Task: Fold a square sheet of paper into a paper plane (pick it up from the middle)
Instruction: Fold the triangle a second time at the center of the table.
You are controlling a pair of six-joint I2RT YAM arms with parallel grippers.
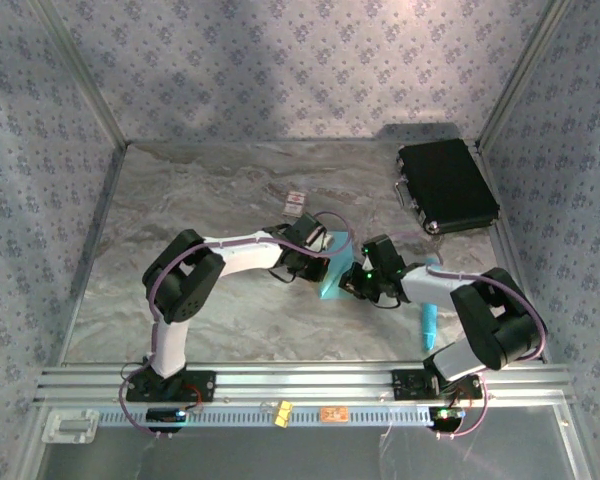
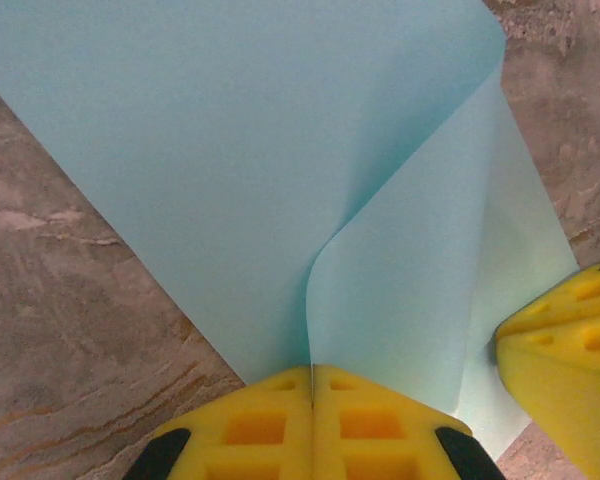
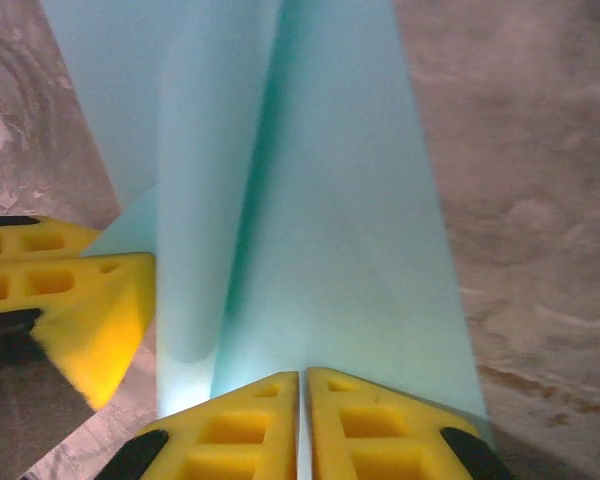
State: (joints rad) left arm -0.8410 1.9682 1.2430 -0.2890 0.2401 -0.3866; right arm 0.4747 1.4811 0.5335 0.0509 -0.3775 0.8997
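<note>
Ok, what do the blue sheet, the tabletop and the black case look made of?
The light-blue sheet looks like thin matte paper, bending in soft curves. The tabletop has grey-brown marble veining: stone or printed laminate, can't tell. The black case seems hard, faintly glossy plastic.

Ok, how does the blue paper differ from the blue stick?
The paper is a broad thin sheet, the stick slim. The paper is curled and pinched by the left gripper; the stick lies loose on the table. Both are light blue.
</note>
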